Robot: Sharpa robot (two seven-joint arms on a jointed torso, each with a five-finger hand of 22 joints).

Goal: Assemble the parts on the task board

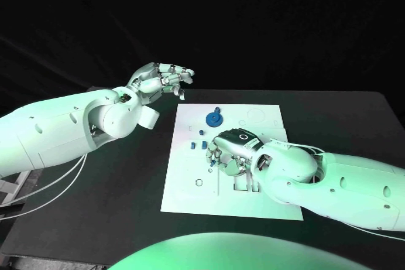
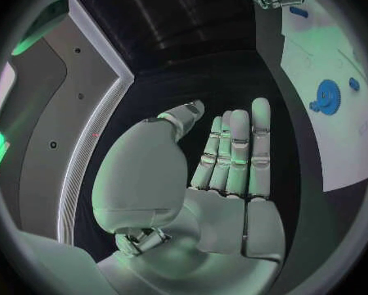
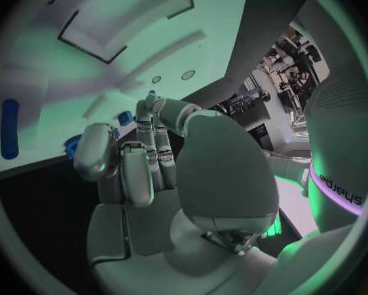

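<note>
White task board (image 1: 190,188); blue parts (image 1: 214,117); black table (image 1: 337,123); silver hands.

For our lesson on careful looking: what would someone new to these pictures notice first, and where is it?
The white task board in the middle of the black table catches the eye first, with a round blue gear near its far end. The right hand is down over the board's middle among small blue parts; whether it holds one cannot be told. The left hand hangs open beyond the board's far left corner, holding nothing.
</note>
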